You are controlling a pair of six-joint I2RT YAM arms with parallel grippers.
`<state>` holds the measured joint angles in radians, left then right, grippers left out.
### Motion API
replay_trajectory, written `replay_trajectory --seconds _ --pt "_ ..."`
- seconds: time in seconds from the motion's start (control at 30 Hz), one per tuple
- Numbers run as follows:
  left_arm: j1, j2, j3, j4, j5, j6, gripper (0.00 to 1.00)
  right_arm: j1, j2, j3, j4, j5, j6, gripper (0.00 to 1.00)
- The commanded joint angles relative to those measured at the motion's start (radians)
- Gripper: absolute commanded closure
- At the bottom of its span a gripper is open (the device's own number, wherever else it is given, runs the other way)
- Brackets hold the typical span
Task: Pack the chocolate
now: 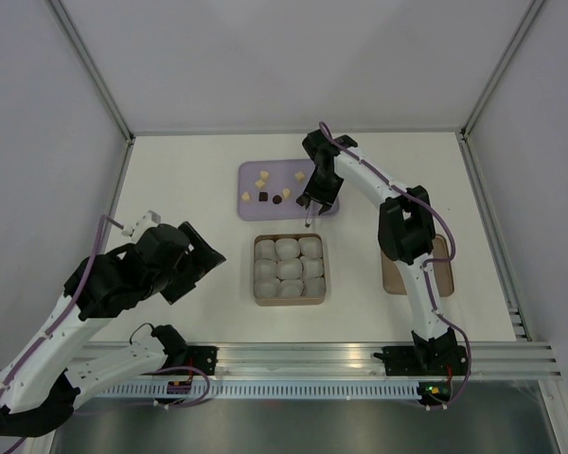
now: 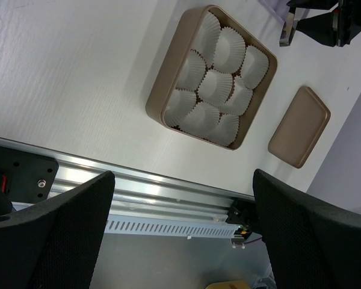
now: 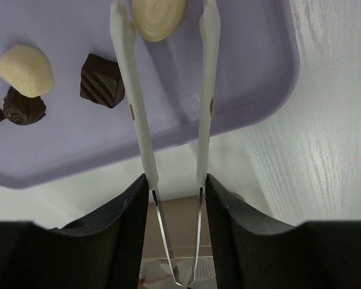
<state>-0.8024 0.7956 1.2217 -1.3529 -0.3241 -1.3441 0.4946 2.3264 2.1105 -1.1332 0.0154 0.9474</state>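
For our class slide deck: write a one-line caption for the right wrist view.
Right pincer holds tongs with tips either side of a cream chocolate on the purple tray.

Left hand (image 1: 201,268) spread wide, right hand (image 3: 175,208) reaching forward, gripping tongs (image 3: 135,102)

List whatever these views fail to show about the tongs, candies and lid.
- Tips of the tongs: right wrist view, cut off by the top edge, so contact with the cream candy is unclear.
- The candies: top view, too small to count surely; the right pincer covers part of the tray.
- The lid: top view, right arm crosses it.
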Motion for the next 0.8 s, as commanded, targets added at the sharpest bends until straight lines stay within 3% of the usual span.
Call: replay_trajectory --seconds 0.0,0.2,0.53,0.77 --pt "0.003 0.002 0.042 -0.032 -0.041 -0.007 0.0 0.004 0.024 0.045 0.013 0.029 0.017 0.53" --pt "0.003 -0.006 0.055 -0.034 -0.047 -0.007 0.0 0.004 0.044 0.066 0.012 0.037 0.016 0.54" --pt "0.003 -0.003 0.055 -0.035 -0.047 -0.018 0.0 0.004 0.03 0.069 0.018 0.026 -0.007 0.67" --pt "0.003 -0.006 0.058 -0.035 -0.047 -0.021 0.0 -0.001 0.018 0.059 0.006 0.014 -0.035 0.7"
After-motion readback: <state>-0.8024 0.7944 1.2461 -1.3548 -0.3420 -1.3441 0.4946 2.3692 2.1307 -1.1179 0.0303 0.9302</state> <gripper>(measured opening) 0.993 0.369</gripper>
